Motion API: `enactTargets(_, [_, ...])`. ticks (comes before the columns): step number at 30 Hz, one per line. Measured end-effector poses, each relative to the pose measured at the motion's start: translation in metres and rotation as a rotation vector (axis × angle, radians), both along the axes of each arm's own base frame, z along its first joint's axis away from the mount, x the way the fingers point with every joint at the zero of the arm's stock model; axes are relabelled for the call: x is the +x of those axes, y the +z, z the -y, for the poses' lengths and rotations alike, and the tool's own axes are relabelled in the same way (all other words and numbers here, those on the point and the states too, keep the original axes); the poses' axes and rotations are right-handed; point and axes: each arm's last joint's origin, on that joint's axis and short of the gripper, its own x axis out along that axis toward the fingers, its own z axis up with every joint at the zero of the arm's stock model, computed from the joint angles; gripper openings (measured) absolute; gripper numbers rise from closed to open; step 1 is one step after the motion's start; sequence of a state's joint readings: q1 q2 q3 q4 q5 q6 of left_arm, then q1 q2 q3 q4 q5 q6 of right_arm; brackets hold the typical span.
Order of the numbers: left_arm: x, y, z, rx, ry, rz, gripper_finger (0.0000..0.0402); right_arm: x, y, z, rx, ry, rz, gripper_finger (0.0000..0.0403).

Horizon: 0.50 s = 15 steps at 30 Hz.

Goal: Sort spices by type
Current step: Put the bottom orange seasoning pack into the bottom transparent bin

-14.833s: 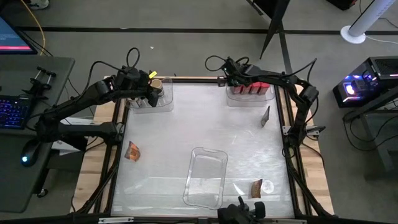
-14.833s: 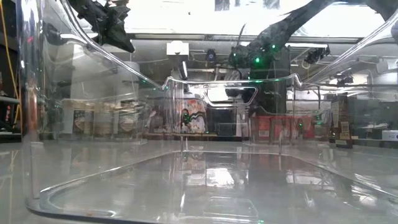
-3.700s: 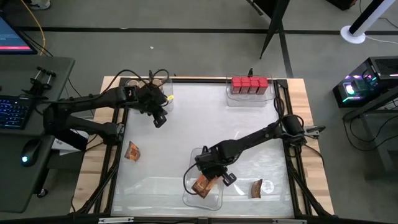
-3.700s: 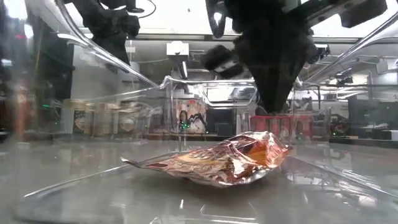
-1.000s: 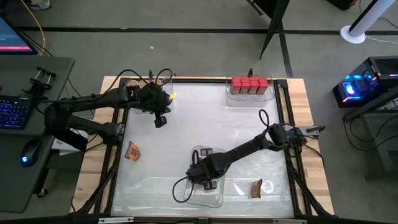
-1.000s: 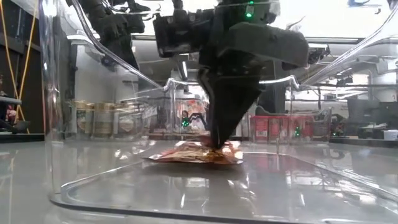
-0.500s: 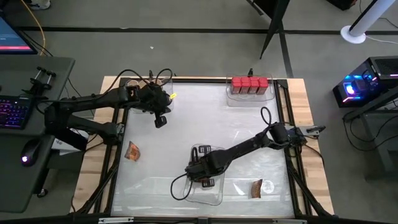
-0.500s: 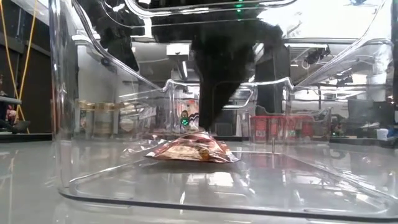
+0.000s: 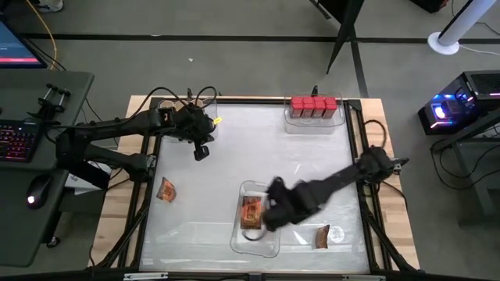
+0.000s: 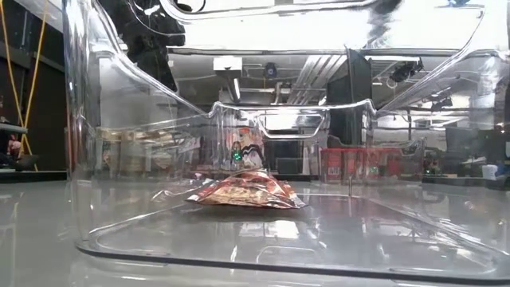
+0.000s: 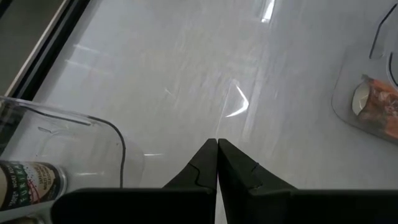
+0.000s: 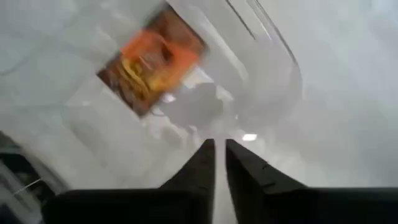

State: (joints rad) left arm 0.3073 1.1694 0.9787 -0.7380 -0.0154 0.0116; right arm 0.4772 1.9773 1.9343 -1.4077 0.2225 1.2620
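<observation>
An orange-red foil packet [image 9: 251, 211] lies flat on the floor of a clear tray [image 9: 269, 248] near the table's front; the low view shows the packet [image 10: 243, 192] alone there. My right gripper [image 9: 273, 212] hangs above the tray's right side, pointing down; its fingers [image 12: 219, 144] stand a narrow gap apart with nothing between them. The packet [image 12: 152, 59] lies below and off to one side. My left gripper [image 9: 201, 151] hovers shut [image 11: 217, 144] over bare table at the far left. Two more packets [image 9: 166, 189] [image 9: 322, 236] lie on the table.
Red boxes [image 9: 313, 106] stand in a row in a clear tray at the far right. A jar [image 11: 25, 180] sits in another clear tray at the far left corner, under my left arm. The table's middle is bare.
My right gripper has risen off the packet in the tray, moved a little toward the table's right edge and rolled about its own axis. The packet stays lying flat on the tray's floor.
</observation>
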Motion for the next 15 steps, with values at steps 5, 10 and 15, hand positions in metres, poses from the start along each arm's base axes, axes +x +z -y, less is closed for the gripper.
enactTargets(5, [0.0,0.0,0.0,-0.003,-0.003,0.002,0.0,-0.051,0.019,-0.031,0.106,-0.339,-0.095,0.0131])
enactTargets(10, [0.0,0.0,0.0,-0.005,-0.005,0.004,0.0,-0.082,0.023,-0.068,0.216,-0.561,-0.125,0.0249])
enactTargets(15, [0.0,0.0,0.0,-0.005,-0.005,0.005,0.0,-0.101,0.022,-0.087,0.236,-0.64,-0.158,0.0312])
